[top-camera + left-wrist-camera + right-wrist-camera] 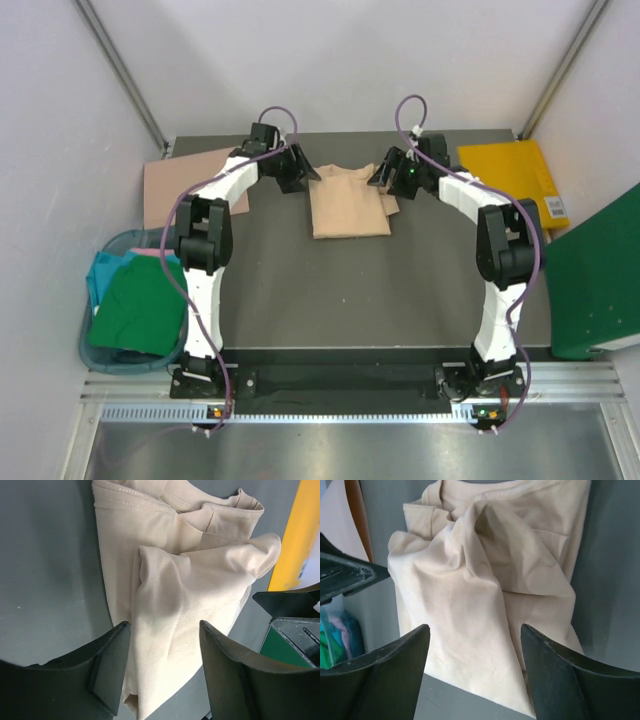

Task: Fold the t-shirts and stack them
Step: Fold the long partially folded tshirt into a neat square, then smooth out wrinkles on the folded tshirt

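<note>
At the upper middle of the overhead frame, the beige t-shirt [346,204] lies on the dark grey table [350,300], drawn into a roughly square bundle with its sides turned in. The left gripper [296,171] sits just beside its upper left corner and the right gripper [388,176] just beside its upper right, so the 2 arms flank the same end of the cloth. That mirrored placing suits a 2-handed lift of this end to double the shirt over lengthwise.

In both wrist views the jaws stand wide apart with nothing between the pads. Cloth shows in the gap only because it lies beyond and below. Neither gripper holds the shirt.

The fold looks about half done. The left wrist view shows a loose, rumpled flap lying over the flatter layer, with a stitched hem at the top of that frame. The right wrist view shows a raised ridge of creases through the middle. These wrinkles probably need flattening, or a pinch that takes every layer, or the next fold will trap them.

At the lower left, a blue basket [86,345] holds a green t-shirt [135,310] over teal cloth [103,272], presumably waiting their turn. A tan cardboard sheet [180,185] lies at the upper left, possibly the stacking spot. A yellow packet [505,170] and a green board [595,270] sit at the right.
</note>
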`<state>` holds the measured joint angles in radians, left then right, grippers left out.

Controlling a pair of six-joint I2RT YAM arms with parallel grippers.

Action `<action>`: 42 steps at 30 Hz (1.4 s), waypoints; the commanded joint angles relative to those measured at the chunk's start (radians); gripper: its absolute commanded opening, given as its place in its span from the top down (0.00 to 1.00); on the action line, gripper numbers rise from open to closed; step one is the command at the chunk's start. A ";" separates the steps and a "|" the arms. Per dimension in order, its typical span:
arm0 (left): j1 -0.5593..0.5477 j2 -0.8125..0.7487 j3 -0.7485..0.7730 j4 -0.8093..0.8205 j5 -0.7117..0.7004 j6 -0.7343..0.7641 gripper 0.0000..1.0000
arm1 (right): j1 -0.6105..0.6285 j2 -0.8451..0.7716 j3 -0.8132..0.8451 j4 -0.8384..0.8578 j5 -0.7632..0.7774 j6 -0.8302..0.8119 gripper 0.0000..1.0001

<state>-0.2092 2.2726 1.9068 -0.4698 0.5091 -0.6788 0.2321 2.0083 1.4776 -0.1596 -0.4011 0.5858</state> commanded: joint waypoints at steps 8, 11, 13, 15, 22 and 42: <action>-0.004 0.080 0.092 0.068 0.023 -0.024 0.90 | 0.050 0.139 0.105 0.048 -0.045 0.014 0.48; -0.004 0.091 0.121 0.069 0.028 -0.028 1.00 | 0.052 0.141 0.112 0.052 -0.045 0.034 0.87; -0.004 0.082 0.133 0.071 0.020 -0.028 1.00 | 0.053 0.109 0.105 0.069 -0.033 0.040 0.96; -0.002 0.062 0.143 0.082 0.003 -0.025 1.00 | 0.053 0.084 0.104 0.069 -0.031 0.040 0.97; -0.002 0.080 0.207 0.148 -0.041 -0.086 1.00 | 0.044 -0.014 0.059 0.109 0.059 0.066 0.97; 0.004 -0.106 -0.066 0.046 -0.058 0.044 0.44 | 0.010 0.271 0.317 -0.050 0.354 0.043 0.82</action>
<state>-0.2104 2.3440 1.9335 -0.4015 0.4774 -0.7132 0.2588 2.2887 1.7130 -0.1551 -0.1608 0.6991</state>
